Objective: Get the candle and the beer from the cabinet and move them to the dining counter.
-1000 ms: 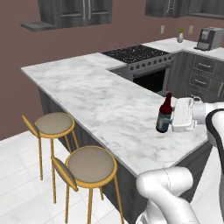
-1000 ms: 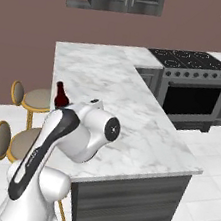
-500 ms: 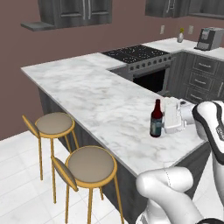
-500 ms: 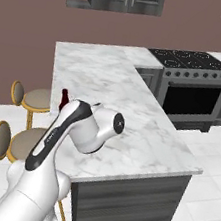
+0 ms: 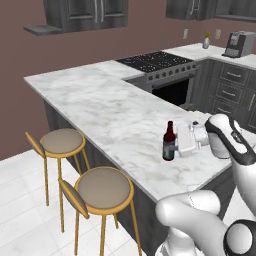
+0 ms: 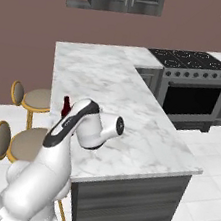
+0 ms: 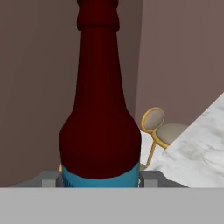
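While upright above dining counter (image 5: pixel 100 107), beer (image 5: pixel 169 142) dark red, blue label; hand (image 5: pixel 176 146) clamped round bottle.

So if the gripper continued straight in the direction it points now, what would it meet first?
The beer itself: it already stands between the jaws of the gripper, upright above the dining counter. Beyond it, probably only the counter's edge and the stools.

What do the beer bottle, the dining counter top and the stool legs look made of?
Beer bottle: dark red glass by its look, smooth with a faint sheen, blue label band low on the body. Dining counter top: white-grey marble look, grey veining, polished. Stool legs: yellow, thin and tubular, probably painted metal, though wood is possible.
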